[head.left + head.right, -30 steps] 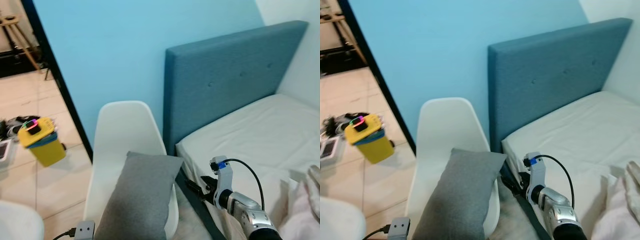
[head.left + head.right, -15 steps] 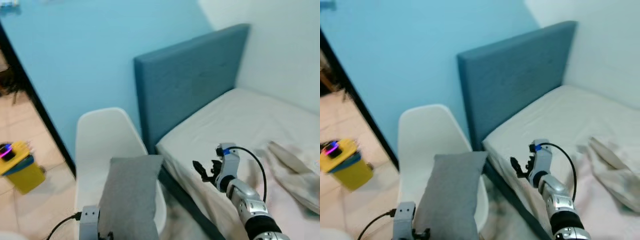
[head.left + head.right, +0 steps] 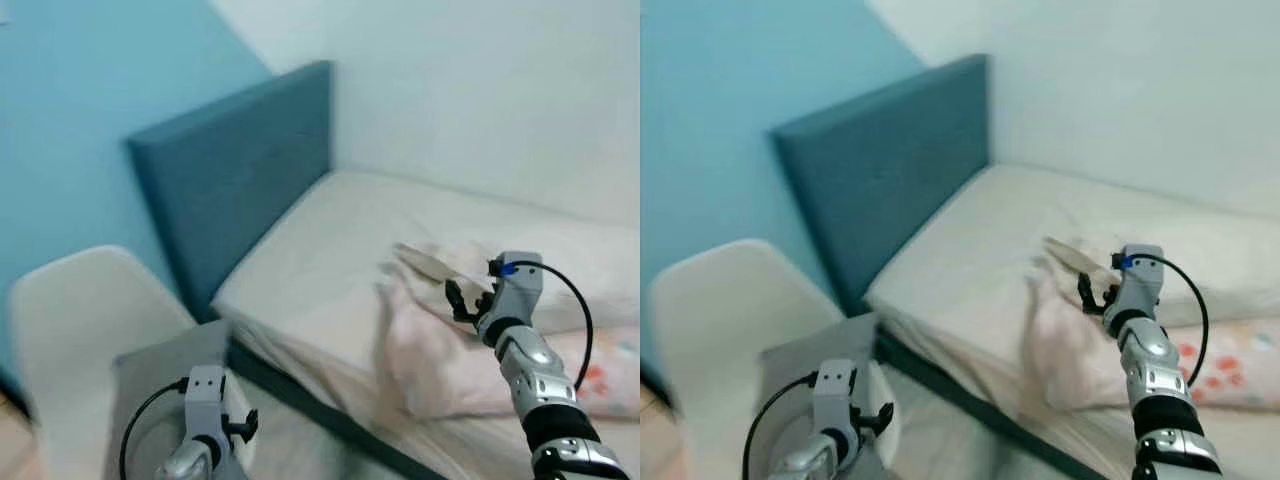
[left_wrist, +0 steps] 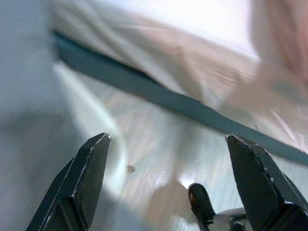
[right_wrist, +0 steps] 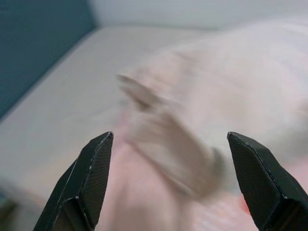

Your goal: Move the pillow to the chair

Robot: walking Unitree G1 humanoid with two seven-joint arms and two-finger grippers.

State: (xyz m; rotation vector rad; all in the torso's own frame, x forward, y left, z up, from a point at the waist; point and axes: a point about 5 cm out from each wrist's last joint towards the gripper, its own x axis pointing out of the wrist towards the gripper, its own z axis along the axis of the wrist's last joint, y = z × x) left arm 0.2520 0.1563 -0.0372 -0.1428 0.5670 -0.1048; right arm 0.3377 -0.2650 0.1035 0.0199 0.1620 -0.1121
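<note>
Bright, even indoor light, soft shadows, motion blur smearing the white plastic chair (image 3: 70,330) and pink crumpled pillow (image 5: 183,144), glossy glare on the pale floor (image 4: 159,178), black fingers sharp.

The wall (image 3: 60,90) beside the bed is bright light blue; the far wall (image 3: 480,80) is white. The headboard (image 3: 235,175) is a muted teal-blue — the mattress (image 3: 330,240) off-white. A pale pink pillow (image 3: 440,350) carries orange-red flower prints at its edge. The chair (image 3: 80,330) is white, the pillow (image 3: 155,385) on it plain grey. Both arms are silver with black fingers — a small blue spot marks the right wrist.
</note>
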